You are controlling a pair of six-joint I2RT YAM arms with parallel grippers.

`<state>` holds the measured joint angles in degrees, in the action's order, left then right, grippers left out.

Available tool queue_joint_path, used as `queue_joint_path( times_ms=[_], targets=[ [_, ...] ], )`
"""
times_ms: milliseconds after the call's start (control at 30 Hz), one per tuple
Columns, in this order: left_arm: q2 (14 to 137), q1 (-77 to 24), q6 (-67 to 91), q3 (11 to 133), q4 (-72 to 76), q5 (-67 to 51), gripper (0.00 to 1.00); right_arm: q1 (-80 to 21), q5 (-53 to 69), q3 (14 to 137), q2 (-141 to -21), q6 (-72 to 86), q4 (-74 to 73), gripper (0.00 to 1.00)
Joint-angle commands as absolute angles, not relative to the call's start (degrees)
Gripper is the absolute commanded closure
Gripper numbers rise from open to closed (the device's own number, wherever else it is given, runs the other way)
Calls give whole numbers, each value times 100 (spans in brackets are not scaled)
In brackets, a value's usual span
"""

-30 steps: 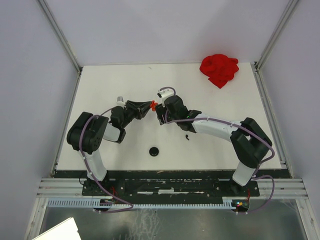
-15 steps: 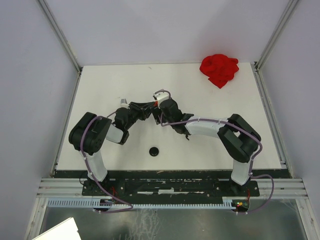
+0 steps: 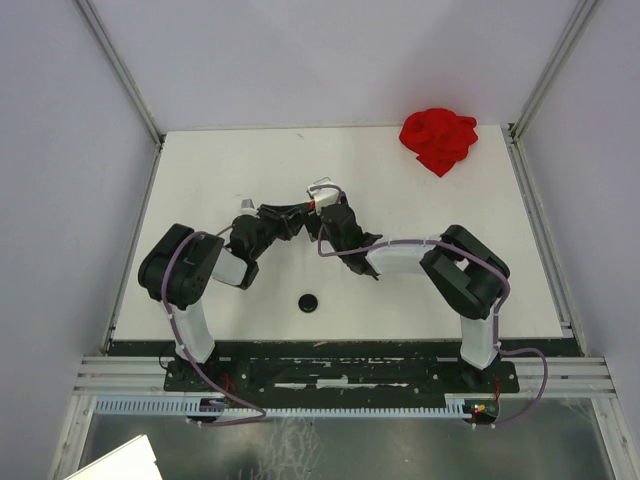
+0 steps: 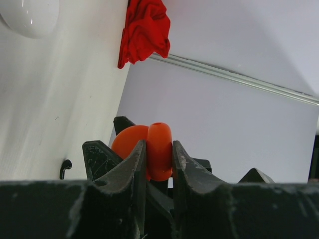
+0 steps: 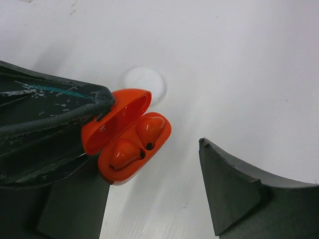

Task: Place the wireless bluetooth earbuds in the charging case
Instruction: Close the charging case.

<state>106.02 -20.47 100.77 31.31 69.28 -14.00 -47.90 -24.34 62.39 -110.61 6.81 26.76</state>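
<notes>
While the case (image 5: 130,142) is hanging above the middle of the counter, a little toward the far edge, its lid (image 5: 117,117) is standing open and both red buds (image 5: 149,130) appear to be sitting in their wells. My left gripper (image 4: 158,149) is clamping the case across its sides. My right gripper (image 5: 154,169) is waiting just beside it with fingers apart, gripping nothing.

I am judging that what remains is a light press to seat each bud, then folding the lid down. For that I am wanting the left clamp firm and level. One right fingertip should be coming straight onto the buds, since a sideways push could twist the case out of the clamp.

Behind the case, a white disc (image 5: 145,83) is lying on the counter. A black bud (image 4: 65,168) is lying loose there too. A black disc (image 3: 308,302) is sitting toward the near edge, and a red cloth (image 3: 438,140) is filling the far right corner, well apart from my work.
</notes>
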Motion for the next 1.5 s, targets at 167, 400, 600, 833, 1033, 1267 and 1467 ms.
queue_joint_path(
  times_ms=[167, 400, 600, 833, 1033, 1267, 1467],
  targets=[
    [10670, -2083, 10220, 3262, 7196, -1451, 97, -4808, -3146, 5851, -10900, 73, 3782, 23],
    [10695, -2074, 10140, 3250, 7187, -1433, 97, -4808, -3378, 5600, -10662, -163, 3800, 22],
    [10731, -2058, 10088, 3245, 7184, -1442, 97, -4803, -3555, 5357, -10410, -273, 3811, 20],
    [10758, -1989, 9898, 3251, 7053, -1434, 97, -4799, -3784, 5080, -10080, -296, 3662, 18],
    [10720, -1668, 9230, 3186, 6572, -1430, 97, -4723, -3849, 5236, -9643, 275, 2523, 17],
    [10589, -1348, 8635, 2986, 6285, -1185, 97, -4559, -3271, 5321, -9123, 738, 1592, 17],
    [10487, -1321, 8142, 3048, 5640, -845, 97, -4333, -2169, 5595, -8839, 1086, 571, 18]
  ],
)
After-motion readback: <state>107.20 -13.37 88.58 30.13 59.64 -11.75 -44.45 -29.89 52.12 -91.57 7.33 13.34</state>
